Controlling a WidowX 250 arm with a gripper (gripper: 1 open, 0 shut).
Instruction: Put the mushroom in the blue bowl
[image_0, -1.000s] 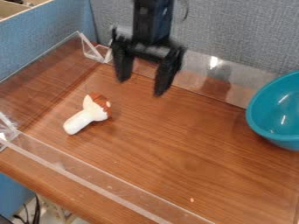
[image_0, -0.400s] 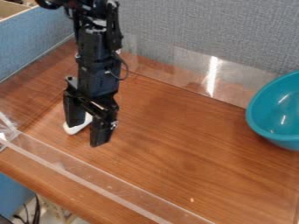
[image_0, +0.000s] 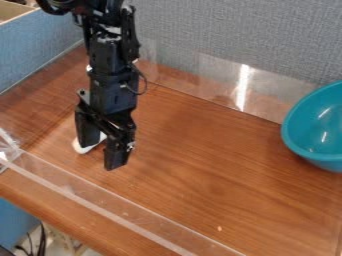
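My gripper (image_0: 102, 147) points straight down near the table's left front, its black fingers (image_0: 116, 154) spread open and reaching to the wooden surface. The mushroom (image_0: 82, 148) lies between and behind those fingers; only a sliver of its white stem shows at the left finger, the rest is hidden by the gripper. I cannot tell whether the fingers touch it. The blue bowl (image_0: 318, 124) sits at the right edge of the table, partly cut off by the picture, far from the gripper.
A low clear plastic wall (image_0: 80, 205) rims the wooden table (image_0: 214, 170) along the front and left, with clear panels (image_0: 241, 85) at the back. A blue-grey partition stands behind.
The gripper came down and toward the front left from above the table's back, and now straddles the mushroom, covering most of it. Over the last half second it has moved slightly further down.
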